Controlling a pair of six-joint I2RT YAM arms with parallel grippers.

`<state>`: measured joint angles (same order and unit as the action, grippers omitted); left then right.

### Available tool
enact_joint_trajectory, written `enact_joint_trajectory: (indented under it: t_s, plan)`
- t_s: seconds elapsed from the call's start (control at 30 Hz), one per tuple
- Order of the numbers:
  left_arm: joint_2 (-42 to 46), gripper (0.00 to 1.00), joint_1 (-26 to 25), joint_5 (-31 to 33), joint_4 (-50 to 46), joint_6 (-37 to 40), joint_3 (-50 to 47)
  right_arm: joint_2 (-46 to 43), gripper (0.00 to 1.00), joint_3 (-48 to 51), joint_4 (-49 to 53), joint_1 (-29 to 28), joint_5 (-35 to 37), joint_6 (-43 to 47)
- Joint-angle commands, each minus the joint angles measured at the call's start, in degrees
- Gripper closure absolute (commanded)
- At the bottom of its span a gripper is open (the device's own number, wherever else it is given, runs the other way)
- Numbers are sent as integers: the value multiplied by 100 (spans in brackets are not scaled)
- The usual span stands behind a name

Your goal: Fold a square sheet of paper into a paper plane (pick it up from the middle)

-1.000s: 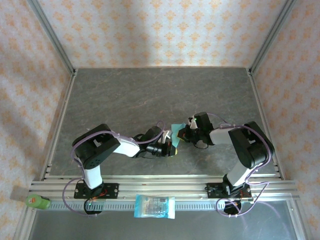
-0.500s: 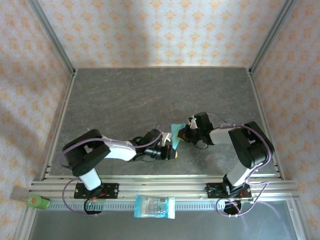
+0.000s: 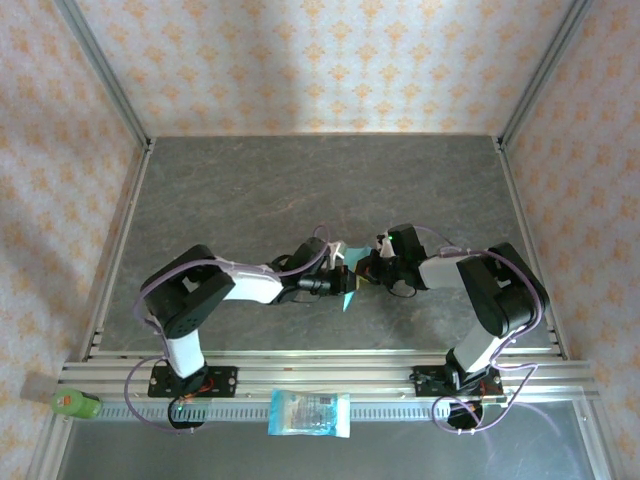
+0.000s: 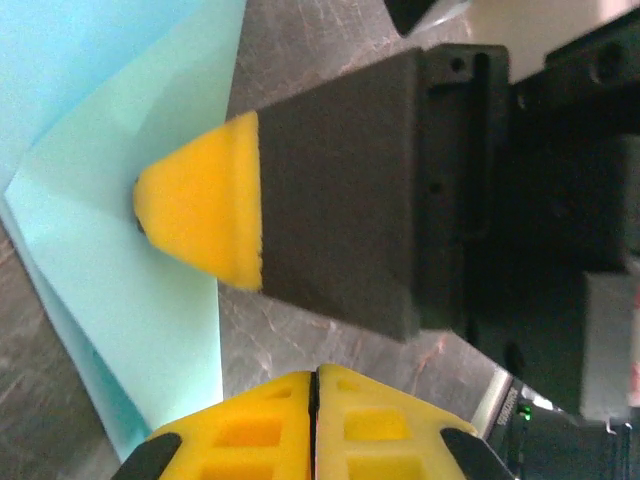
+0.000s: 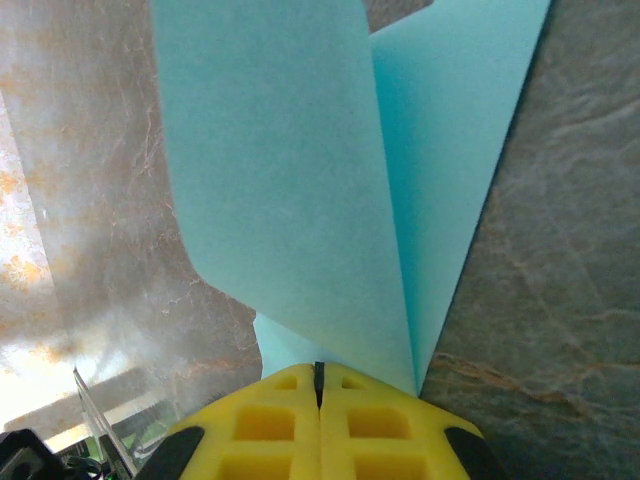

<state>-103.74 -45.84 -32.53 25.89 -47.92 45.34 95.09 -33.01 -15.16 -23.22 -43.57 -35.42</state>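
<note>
From above, the two black-and-white arms meet a little right of the middle of the grey stone-patterned table [image 3: 300, 190], nearer its near edge than its far edge. The left gripper [image 3: 340, 278] and the right gripper [image 3: 362, 270] point at each other and are almost touching. A sliver of the folded light teal-blue sheet of paper [image 3: 349, 293] shows just below the place where they meet. A blue-and-white printed plastic packet [image 3: 310, 413] lies on the metal rail along the near edge, well apart from both grippers. In the left wrist view, the left gripper [image 4: 315, 425] has its yellow fingertips pressed together with nothing visible between them. The sheet of paper [image 4: 110, 270] lies spread to their left in creased, pointed layers on the table [image 4: 300, 40], its lower edge running just beside the left finger. The yellow fingertip [image 4: 200, 205] of the right gripper's black finger lies over the paper's right edge. In the right wrist view, the right gripper [image 5: 318, 400] is closed. The sheet of paper [image 5: 290, 180] stretches away from its fingertips, pressed down there, as two long panels that meet in a crease and lie on the table [image 5: 560, 250].
</note>
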Motion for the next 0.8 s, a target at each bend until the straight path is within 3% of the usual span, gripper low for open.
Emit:
enact_joint_trajectory:
  t_s: [0.0, 0.4, 0.77]
  plan:
    - [-207, 91, 1, 48, -216, 61, 331, 362, 100, 111, 573, 14, 1193, 225]
    - [-548, 92, -95, -161, -772, 196, 380, 387, 100, 155, 550, 13, 1220, 246]
    - [-549, 94, -324, 24, -1267, 238, 247, 412, 100, 129, 592, 11, 1280, 245]
